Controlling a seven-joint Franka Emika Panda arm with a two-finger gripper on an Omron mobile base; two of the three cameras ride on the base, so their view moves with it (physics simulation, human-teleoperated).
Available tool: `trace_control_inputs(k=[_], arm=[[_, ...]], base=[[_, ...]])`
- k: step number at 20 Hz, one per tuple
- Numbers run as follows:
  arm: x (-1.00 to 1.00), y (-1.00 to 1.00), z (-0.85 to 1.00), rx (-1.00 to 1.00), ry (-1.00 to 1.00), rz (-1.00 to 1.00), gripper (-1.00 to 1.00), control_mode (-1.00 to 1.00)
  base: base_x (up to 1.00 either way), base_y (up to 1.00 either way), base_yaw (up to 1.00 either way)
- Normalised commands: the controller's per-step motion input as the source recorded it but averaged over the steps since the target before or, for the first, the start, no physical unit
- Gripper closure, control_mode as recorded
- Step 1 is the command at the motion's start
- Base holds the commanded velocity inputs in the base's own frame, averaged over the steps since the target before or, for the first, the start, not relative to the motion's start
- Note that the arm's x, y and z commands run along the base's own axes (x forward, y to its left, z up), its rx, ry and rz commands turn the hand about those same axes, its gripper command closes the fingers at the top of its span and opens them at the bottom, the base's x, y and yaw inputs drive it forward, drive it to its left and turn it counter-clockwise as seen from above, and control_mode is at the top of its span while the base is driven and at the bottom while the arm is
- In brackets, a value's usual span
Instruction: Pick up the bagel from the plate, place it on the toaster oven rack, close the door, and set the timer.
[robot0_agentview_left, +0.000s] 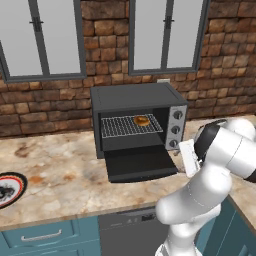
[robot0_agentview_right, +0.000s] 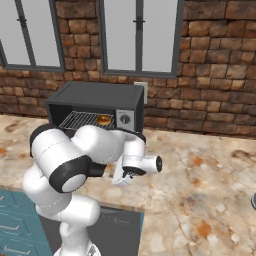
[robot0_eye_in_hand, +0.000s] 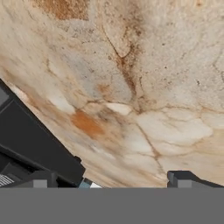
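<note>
The bagel (robot0_agentview_left: 141, 120) lies on the toaster oven rack (robot0_agentview_left: 125, 127) inside the dark toaster oven (robot0_agentview_left: 135, 97), toward the rack's right side; it also shows as a golden ring, the bagel (robot0_agentview_right: 103, 119). The door (robot0_agentview_left: 141, 164) hangs open, flat over the counter. The plate (robot0_agentview_left: 10, 187) sits bare at the far left counter edge. My hand (robot0_agentview_left: 188, 158) hovers just right of the door's right edge, below the oven's knobs (robot0_agentview_left: 175, 129). In the hand view my gripper (robot0_eye_in_hand: 112, 180) is open over bare marble, with nothing between its fingers and the door (robot0_eye_in_hand: 35, 144) at the left.
A brick wall with two windows stands behind the oven. The marble counter (robot0_agentview_left: 60, 170) runs left and right, with teal drawers (robot0_agentview_left: 40, 235) and a dishwasher front (robot0_agentview_left: 127, 225) below its edge. A dark object (robot0_agentview_right: 254, 201) sits at the far right of the counter.
</note>
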Motion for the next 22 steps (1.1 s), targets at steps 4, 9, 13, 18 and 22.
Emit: trace_control_inputs(k=[4, 9, 13, 18, 22], arm=[[0.0, 0.0, -0.22, 0.02, 0.0, 0.0, -1.0, -1.0], [0.0, 0.0, -0.23, 0.03, 0.0, 0.0, -1.0, -1.0], [0.0, -0.01, -0.18, 0.08, 0.05, 0.0, -1.0, -1.0], [0.01, 0.0, -0.05, 0.17, 0.02, 0.0, -1.0, -1.0], [0.01, 0.2, 0.0, 0.22, 0.03, 0.01, -1.0, -1.0]], base=[[0.0, 0.0, 0.0], [0.0, 0.0, 0.0], [0.0, 0.0, 0.0], [0.0, 0.0, 0.0], [0.0, 0.0, 0.0]])
